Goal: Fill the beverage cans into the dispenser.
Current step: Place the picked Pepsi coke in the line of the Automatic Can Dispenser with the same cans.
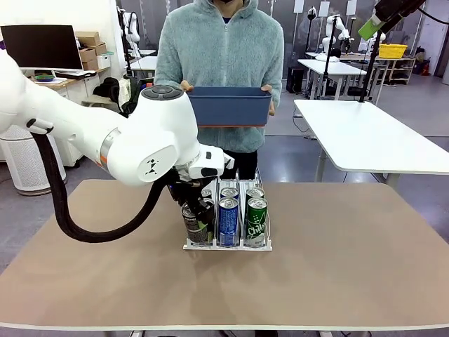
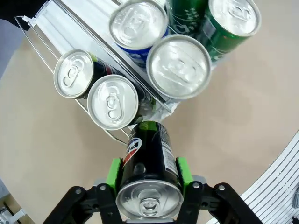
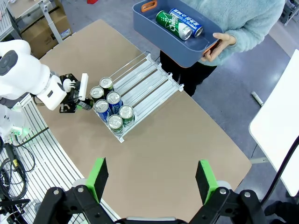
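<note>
The left gripper, clamped on a dark can just off the front left corner of the dispenser mid-table, should lift it over that side and set it upright in front of the two dark cans in that lane, while the right gripper hangs open high above.

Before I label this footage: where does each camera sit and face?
Front: between the arms, facing across the table at the person holding the blue bin; left arm shows.
Left wrist: looks down the left gripper, shut on a dark can, at the dispenser.
Right wrist: high up, looks down past the open right gripper.
All share the dispenser.
</note>
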